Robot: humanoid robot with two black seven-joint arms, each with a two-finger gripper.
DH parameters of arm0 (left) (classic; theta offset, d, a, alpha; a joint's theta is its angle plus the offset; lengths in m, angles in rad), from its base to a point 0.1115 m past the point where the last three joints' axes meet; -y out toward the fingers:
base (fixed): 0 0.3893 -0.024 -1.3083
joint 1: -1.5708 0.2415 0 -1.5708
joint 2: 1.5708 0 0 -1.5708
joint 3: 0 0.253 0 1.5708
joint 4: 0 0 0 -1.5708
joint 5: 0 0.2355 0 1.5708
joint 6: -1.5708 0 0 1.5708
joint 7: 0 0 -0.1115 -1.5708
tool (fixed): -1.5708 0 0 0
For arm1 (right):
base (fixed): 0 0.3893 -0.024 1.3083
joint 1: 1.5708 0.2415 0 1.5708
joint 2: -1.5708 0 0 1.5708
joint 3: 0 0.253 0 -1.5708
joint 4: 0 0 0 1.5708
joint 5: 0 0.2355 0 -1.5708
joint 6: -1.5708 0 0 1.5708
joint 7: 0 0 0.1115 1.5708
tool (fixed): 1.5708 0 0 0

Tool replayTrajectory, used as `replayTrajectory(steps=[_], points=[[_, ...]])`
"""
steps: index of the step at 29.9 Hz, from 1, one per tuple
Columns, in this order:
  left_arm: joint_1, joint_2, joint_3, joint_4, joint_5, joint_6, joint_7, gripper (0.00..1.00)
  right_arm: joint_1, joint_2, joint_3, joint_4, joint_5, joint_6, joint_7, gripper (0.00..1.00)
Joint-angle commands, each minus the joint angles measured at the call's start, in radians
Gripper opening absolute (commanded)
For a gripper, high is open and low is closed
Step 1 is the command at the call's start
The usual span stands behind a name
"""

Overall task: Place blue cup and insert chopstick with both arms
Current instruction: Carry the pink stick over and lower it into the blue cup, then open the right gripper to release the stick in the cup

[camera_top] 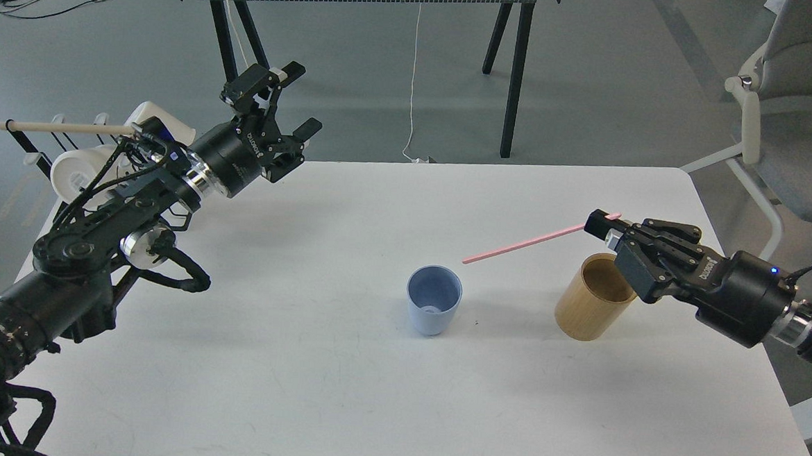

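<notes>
The light blue cup (433,309) stands upright on the white table (342,391), near the middle. My right gripper (604,226) is shut on one end of the pink chopstick (523,244). The stick slopes down to the left, and its free tip hangs just above and right of the cup's rim. The gripper is over the tan wooden cylinder (593,298), which stands to the right of the cup. My left gripper (293,100) is open and empty, raised above the table's far left corner, well away from the cup.
A rack with a wooden dowel (64,127) and white mugs (79,172) stands on the table's far left corner, behind my left arm. A grey chair (794,116) stands at the far right. A black-legged table (505,59) stands behind.
</notes>
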Motion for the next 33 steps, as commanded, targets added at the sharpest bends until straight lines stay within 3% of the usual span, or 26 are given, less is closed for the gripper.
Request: replayTrajectory(steps=[1,28,30,33], points=[[0.000,0.000,0.000,0.002,0.000,0.000,0.000,0.99,0.001,-0.001,-0.002,-0.001,-0.012,0.022,0.000,0.00],[0.014,0.000,0.000,0.009,0.000,0.000,0.000,0.99,0.031,0.196,-0.051,-0.139,0.002,0.081,0.000,0.00],[0.014,0.001,0.000,0.009,0.000,0.000,0.000,0.99,0.038,0.207,-0.065,-0.142,0.002,0.081,0.000,0.05],[0.014,0.000,0.000,0.009,0.000,0.000,0.000,0.99,0.041,0.218,-0.072,-0.149,0.005,0.079,0.000,0.35]])
